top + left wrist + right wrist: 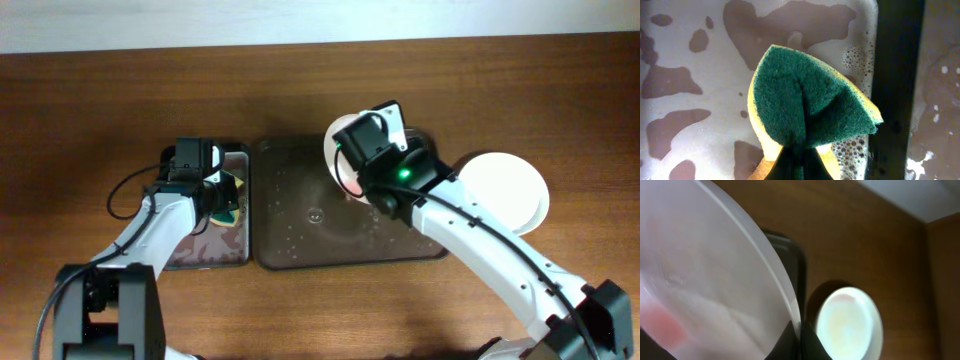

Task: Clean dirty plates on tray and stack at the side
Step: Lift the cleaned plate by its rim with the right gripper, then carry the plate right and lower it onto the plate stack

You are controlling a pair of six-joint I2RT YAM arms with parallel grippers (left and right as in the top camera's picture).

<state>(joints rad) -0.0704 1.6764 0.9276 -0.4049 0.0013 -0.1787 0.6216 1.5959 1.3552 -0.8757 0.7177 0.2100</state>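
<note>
Plate (705, 280), nearest the right wrist lens, is held tilted, its rim clamped between the fingers of the right gripper (800, 337). A blurred red smear (660, 322) is seen low on its face. From overhead, this plate is seen raised over the far right part of the brown tray (300, 235), whose floor is wet and dotted with droplets. Past the tray's corner, a stack (510, 190) is seen lying flat on the table (100, 100) to the right, apart from the tray. Its top plate is white and clean-looking, and a second rim is seen under it at the lower right edge. On the other side, the left gripper (795, 167) is closed tight on a sponge (810, 95), which is pinched into a fold, green face up and yellow beneath. The sponge is held over the grey tray (685, 55), which is covered with patches of water. Suds are gathered along its right edge. The grey tray is set just left of the brown one.
</note>
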